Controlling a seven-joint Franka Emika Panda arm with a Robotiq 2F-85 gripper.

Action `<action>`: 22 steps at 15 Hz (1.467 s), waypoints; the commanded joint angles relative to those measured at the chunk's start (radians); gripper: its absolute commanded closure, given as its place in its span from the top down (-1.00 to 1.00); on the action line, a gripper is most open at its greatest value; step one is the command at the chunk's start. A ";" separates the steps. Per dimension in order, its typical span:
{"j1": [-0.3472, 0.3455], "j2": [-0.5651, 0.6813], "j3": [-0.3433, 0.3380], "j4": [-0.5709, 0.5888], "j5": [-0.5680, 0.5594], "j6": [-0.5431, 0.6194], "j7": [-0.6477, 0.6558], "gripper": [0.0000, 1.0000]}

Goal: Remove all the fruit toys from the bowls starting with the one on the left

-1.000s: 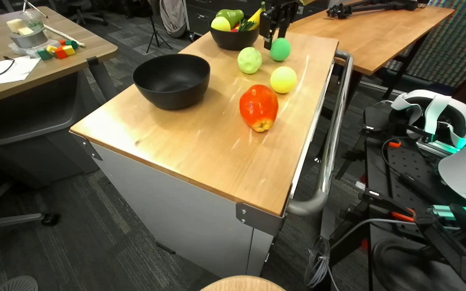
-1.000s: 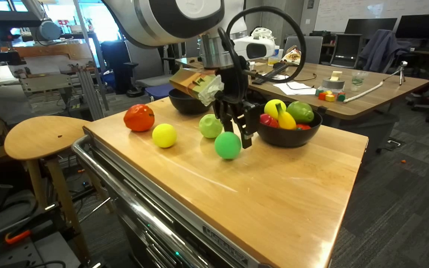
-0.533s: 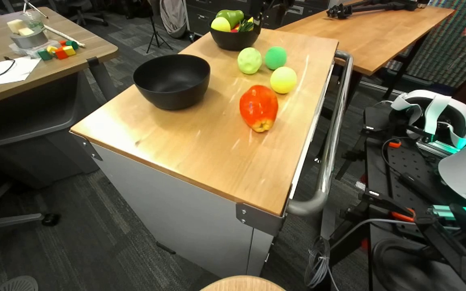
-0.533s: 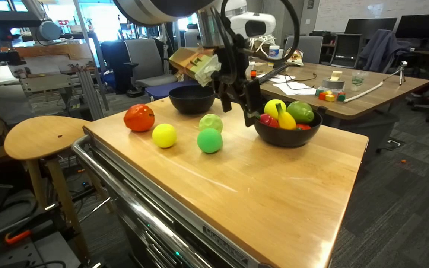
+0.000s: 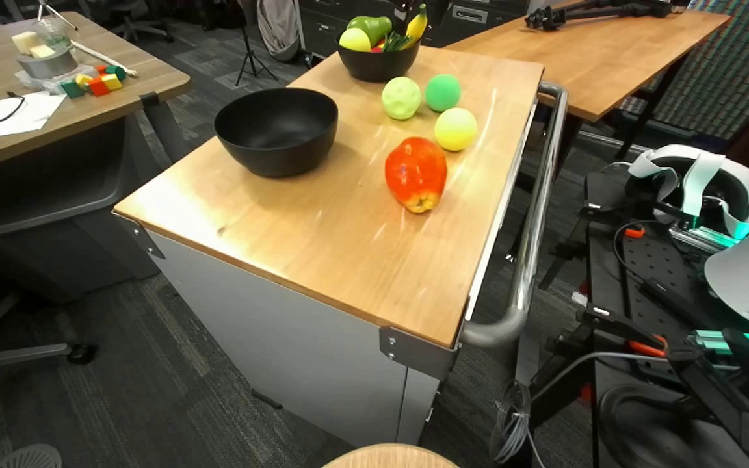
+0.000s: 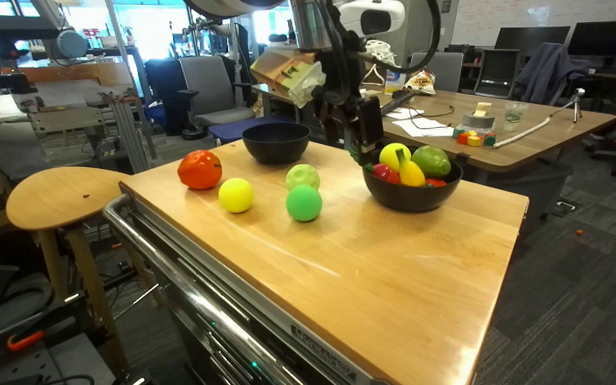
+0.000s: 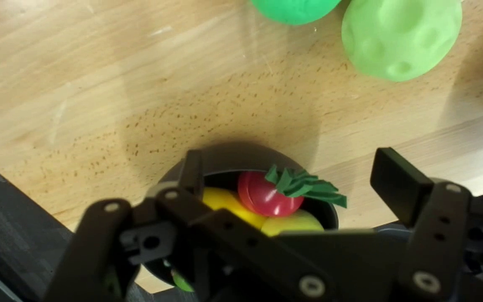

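Part of the task is being judged as done. In an exterior view nothing is being seen in the empty black bowl [image 5: 277,140], though which bowl is being meant by the left one is not being made plain. A red pepper-like toy [image 5: 416,173], a yellow ball [image 5: 456,129], a dimpled pale-green ball [image 5: 402,97] and a smooth green ball [image 5: 443,92] are being supported on the wooden cart top [image 6: 383,278], outside both bowls, and so are being counted as already removed. The loaded black bowl [image 6: 414,198] is being reckoned as what is left: in it a toy banana [image 6: 410,171], a toy green bell pepper [image 6: 432,161], another yellow ball [image 6: 394,155], a leafy toy radish [image 7: 261,198] and a red-orange piece [image 6: 436,182], partly hidden, are being held. Further pieces may be being concealed underneath.

The gripper [image 7: 292,170] is being held over one side of the loaded black bowl, its fingers [image 7: 400,182] being held wide apart, and nothing is being gripped. In the wrist view the leafy toy radish is being framed between the fingers, its green leaves [image 7: 304,186] being extended past that bowl; whether it is being touched is being left unclear. By judgement, it is being targeted next.
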 commanded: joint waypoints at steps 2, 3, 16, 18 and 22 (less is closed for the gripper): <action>0.002 0.022 0.011 0.036 0.051 0.030 0.031 1.00; 0.001 0.026 0.010 0.055 0.065 0.034 0.044 1.00; 0.023 0.216 -0.122 0.397 -0.298 -0.113 0.427 1.00; 0.014 0.259 -0.112 0.434 -0.257 -0.180 0.430 1.00; 0.005 0.342 -0.097 0.470 -0.187 -0.273 0.417 1.00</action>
